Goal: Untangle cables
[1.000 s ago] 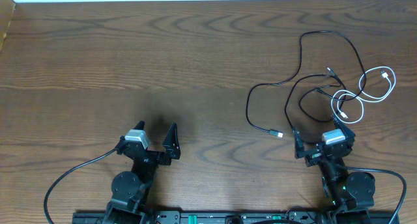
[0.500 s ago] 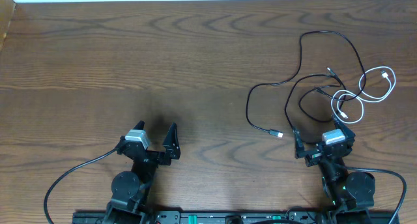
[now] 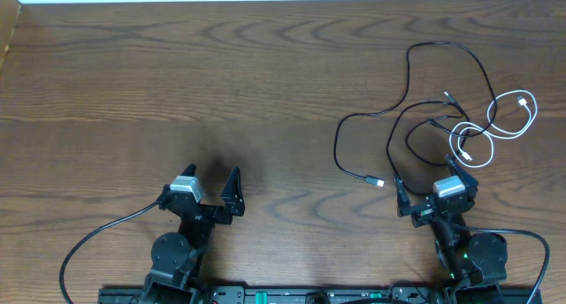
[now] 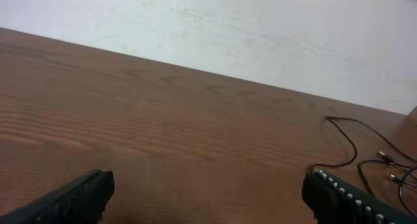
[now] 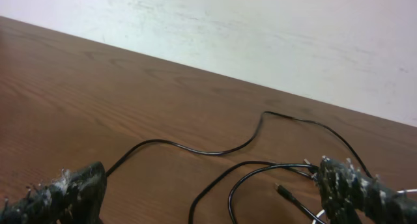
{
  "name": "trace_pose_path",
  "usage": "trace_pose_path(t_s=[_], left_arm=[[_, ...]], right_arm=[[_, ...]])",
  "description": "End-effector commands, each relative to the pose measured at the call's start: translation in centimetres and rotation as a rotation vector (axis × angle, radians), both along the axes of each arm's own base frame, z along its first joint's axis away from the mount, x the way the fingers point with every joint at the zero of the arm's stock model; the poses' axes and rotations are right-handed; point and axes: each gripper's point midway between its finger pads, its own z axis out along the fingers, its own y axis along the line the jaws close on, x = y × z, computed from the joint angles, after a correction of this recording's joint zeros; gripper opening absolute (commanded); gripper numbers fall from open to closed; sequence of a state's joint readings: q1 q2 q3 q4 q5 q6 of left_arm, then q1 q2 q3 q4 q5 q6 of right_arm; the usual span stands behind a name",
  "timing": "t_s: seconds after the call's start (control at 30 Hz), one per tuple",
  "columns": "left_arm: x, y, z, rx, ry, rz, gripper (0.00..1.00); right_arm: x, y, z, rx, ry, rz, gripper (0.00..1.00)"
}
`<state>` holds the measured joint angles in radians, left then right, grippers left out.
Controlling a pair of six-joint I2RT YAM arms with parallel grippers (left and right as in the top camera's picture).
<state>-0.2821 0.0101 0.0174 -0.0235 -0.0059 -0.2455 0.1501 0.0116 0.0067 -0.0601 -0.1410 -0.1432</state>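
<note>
The cables lie tangled at the right of the table: black cords (image 3: 378, 182) loop over one another and a shorter white cord (image 3: 527, 101) coils at their right side. My right gripper (image 3: 433, 180) is open just in front of the tangle, touching nothing. In the right wrist view black cords (image 5: 195, 150) curve across the wood between and beyond the open fingers (image 5: 62, 193). My left gripper (image 3: 213, 173) stands open over bare wood at the lower left, far from the cords. In the left wrist view its fingers (image 4: 78, 196) are wide apart, and thin black cords (image 4: 345, 140) show at the far right.
The wooden table (image 3: 221, 83) runs back to a pale wall (image 5: 260, 35). Thicker black wires (image 3: 88, 242) trail from the arm bases along the front edge.
The right gripper has edged slightly left toward the tangle. The left arm and the cables have not moved.
</note>
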Motion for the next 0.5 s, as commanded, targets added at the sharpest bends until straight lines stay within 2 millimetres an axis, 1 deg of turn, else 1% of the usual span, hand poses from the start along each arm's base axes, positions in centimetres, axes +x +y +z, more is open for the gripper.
trace_pose_path(t_s=[0.0,0.17,0.27,0.37,0.47], left_arm=[[0.0,0.8,-1.6,0.035,0.044,0.041,0.98],[0.1,1.1,-1.6,0.034,0.045,0.053,0.98],[0.2,1.7,-1.6,0.033,0.045,0.079,0.98],[0.4,2.9,-1.6,0.032,0.046,0.127,0.98],[0.5,4.5,-1.6,0.031,0.047,0.195,0.98]], right_arm=[[-0.1,0.1,0.0,-0.011,-0.006,0.004,0.99],[-0.1,0.1,0.0,-0.011,-0.006,0.003,0.99],[-0.1,0.1,0.0,-0.011,-0.006,0.004,0.99],[-0.1,0.1,0.0,-0.011,-0.006,0.004,0.99],[-0.1,0.1,0.0,-0.011,-0.006,0.004,0.99]])
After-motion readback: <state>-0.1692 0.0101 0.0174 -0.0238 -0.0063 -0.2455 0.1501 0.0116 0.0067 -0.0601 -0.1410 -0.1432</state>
